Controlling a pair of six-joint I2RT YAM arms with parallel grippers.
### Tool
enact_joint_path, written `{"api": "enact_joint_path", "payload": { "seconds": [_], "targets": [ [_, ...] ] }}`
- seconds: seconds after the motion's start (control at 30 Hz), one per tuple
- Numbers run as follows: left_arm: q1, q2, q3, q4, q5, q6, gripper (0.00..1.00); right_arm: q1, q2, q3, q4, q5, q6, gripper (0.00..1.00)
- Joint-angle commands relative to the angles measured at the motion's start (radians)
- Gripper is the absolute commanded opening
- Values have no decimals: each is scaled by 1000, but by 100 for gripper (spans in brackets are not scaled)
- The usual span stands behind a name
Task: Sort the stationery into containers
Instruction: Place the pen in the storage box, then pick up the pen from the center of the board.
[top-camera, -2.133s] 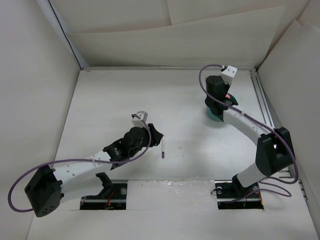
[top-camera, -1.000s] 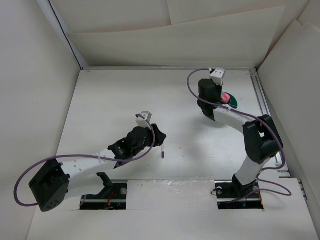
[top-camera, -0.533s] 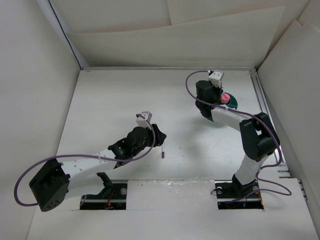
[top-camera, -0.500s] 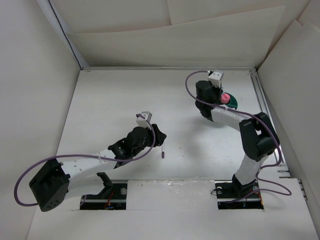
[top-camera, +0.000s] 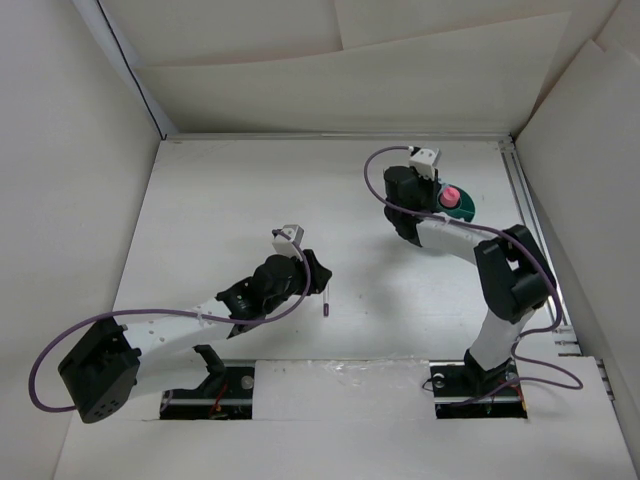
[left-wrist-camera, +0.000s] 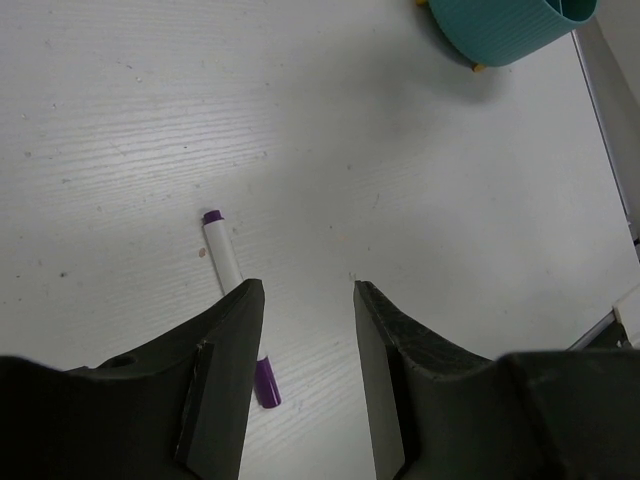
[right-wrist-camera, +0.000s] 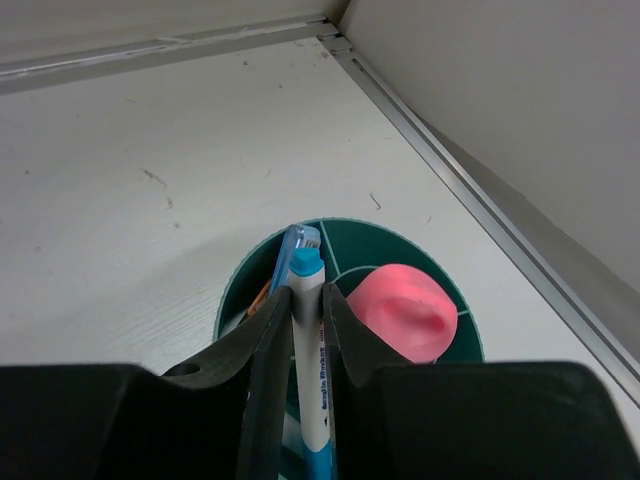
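Observation:
A thin white pen with purple ends (top-camera: 326, 300) lies on the table. In the left wrist view the pen (left-wrist-camera: 222, 255) runs behind the left fingertip of my open, empty left gripper (left-wrist-camera: 305, 292), which hovers just above it (top-camera: 319, 275). My right gripper (right-wrist-camera: 304, 296) is shut on a white pen with a blue cap (right-wrist-camera: 306, 268), held upright over the round teal cup (right-wrist-camera: 395, 240). The cup holds a pink item (right-wrist-camera: 402, 312), a light-blue item (right-wrist-camera: 297, 238) and something orange (right-wrist-camera: 259, 296). In the top view the cup (top-camera: 463, 209) shows beside the right wrist (top-camera: 402, 192).
White walls close the table on three sides. A metal rail (top-camera: 527, 225) runs along the right wall near the cup, and it also shows in the right wrist view (right-wrist-camera: 470, 195). The teal cup (left-wrist-camera: 510, 25) shows at the top of the left wrist view.
The right wrist has swung left, uncovering the teal cup and the pink item in the top view. The left gripper edged toward the purple-tipped pen, then stayed still.

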Motion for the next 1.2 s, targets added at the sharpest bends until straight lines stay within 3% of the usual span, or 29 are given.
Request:
{"api": "enact_joint_path", "payload": {
  "seconds": [0.0,0.37,0.57,0.67,0.7,0.73,0.9,1.1,1.13,1.17],
  "targets": [
    [4,-4,-10,37,6,2,38,34,-37,-27,46,25,31,24],
    [4,-61,-20,5,-25,2,38,66,-124,-45,-57,16,120,38],
    [4,-130,-1,-48,-78,2,38,112,-251,-45,-206,-153,270,39],
    [4,-182,-1,-78,-124,2,38,141,-276,-45,-289,-390,313,22],
    [4,-216,-1,-90,-137,-7,38,154,-288,-45,-307,-426,348,6],
    [4,-233,-1,-114,-170,-7,38,183,-288,-45,-336,-499,361,1],
    [4,-325,-1,-208,-281,-41,38,284,-279,-65,-364,-700,379,0],
    [13,-397,-1,-248,-306,-64,38,356,-181,-56,-410,-911,433,0],
    [13,-397,-1,-248,-306,-73,38,368,-135,-27,-440,-923,445,10],
    [13,-397,-1,-248,-306,-73,38,369,-114,-18,-441,-932,454,10]
  ]
}}
